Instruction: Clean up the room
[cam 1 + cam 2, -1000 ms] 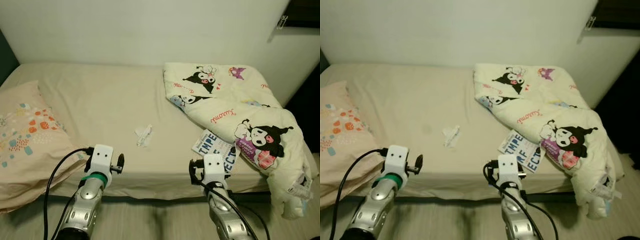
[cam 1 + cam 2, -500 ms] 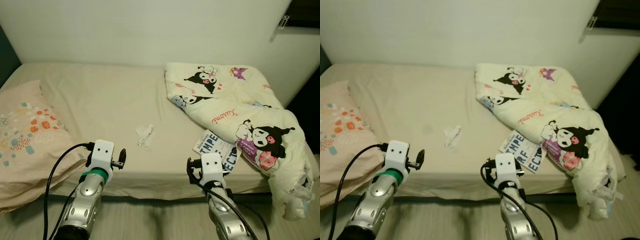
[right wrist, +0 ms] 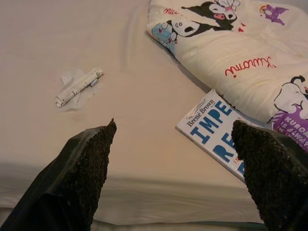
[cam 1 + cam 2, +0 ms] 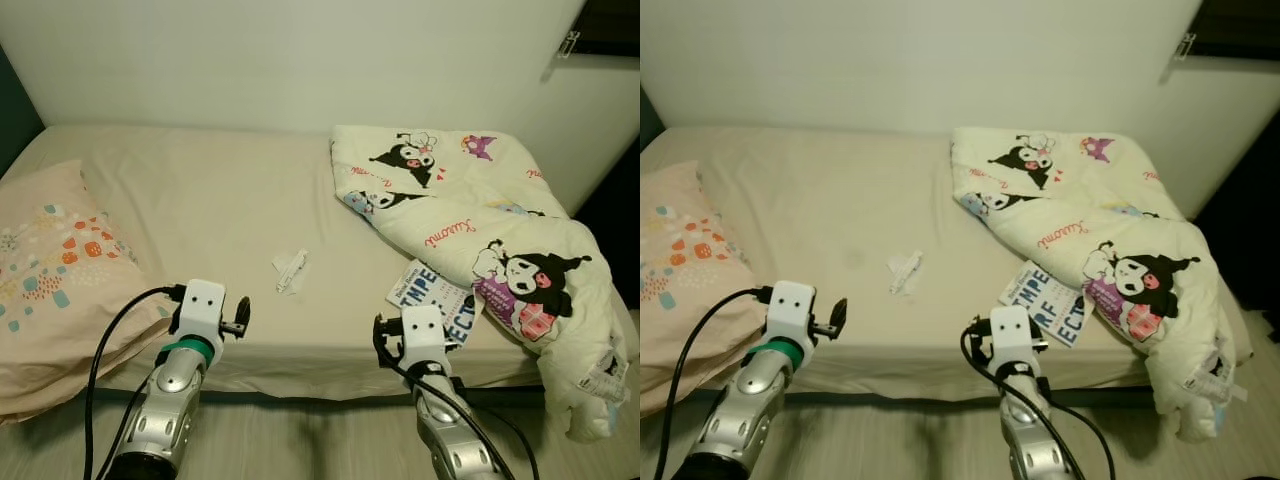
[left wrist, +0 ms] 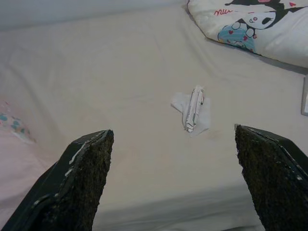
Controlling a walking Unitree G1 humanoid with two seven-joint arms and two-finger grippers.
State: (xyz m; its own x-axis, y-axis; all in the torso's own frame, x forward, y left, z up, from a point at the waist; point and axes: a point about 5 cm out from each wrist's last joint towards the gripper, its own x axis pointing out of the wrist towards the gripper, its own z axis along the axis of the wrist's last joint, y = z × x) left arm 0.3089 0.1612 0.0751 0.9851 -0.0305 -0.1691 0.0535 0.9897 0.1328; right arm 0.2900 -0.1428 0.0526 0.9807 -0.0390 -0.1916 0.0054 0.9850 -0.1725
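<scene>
As I stand at the near edge of the bed [image 4: 200, 200], each view gives this:

Left eye view: my left gripper [image 4: 238, 318] and right gripper [image 4: 383, 338] hover at the near edge of the mattress, well apart. A crumpled wrapper [image 4: 290, 270] lies mid-bed, between them and farther off. A book [image 4: 437, 302] lies at the near right, partly under the cartoon-print blanket [image 4: 470, 220]. A patterned pillow [image 4: 50, 280] sits at the near left.

Right eye view: same layout; the blanket's near end hangs over the right side of the mattress.

Left wrist view: my fingers [image 5: 82, 178] are spread wide, grasping nothing; the wrapper lies on the sheet beyond them.

Right wrist view: my fingers [image 3: 82, 178] are spread wide, grasping nothing; wrapper beyond one finger, book beyond the other, its far edge tucked under the blanket.
</scene>
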